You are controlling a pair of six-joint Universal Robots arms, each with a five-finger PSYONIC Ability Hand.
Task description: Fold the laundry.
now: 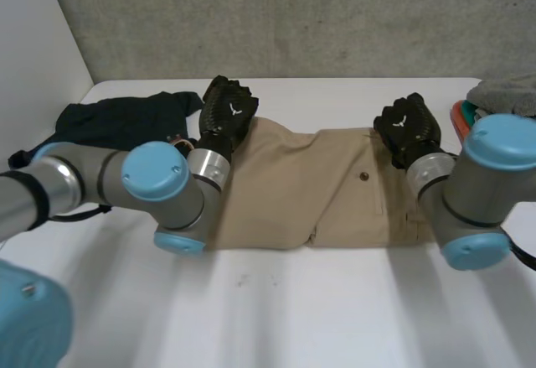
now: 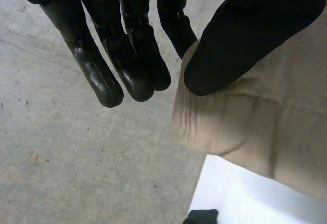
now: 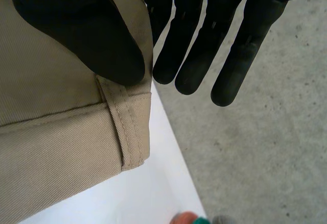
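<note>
- The khaki shorts (image 1: pixel 327 192) lie across the white table (image 1: pixel 293 309), with the nearer edge free of both hands.
- The left hand (image 1: pixel 228 110) clamps the hem corner between thumb and one finger. The right hand (image 1: pixel 408 125) pinches the waistband beside a belt loop (image 3: pixel 125 127).
- Both pinches look shallow, so an uneven lift could slip a corner and skew the fold.
- The wrist views reveal these pinches; the head view adds a dark garment (image 1: pixel 126 118) beside the left fingers.

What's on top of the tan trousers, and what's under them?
The left hand pinches one far corner of the trousers, the right hand the other, thumbs on top. Underneath, table shows around the edges; the rest is covered.
</note>
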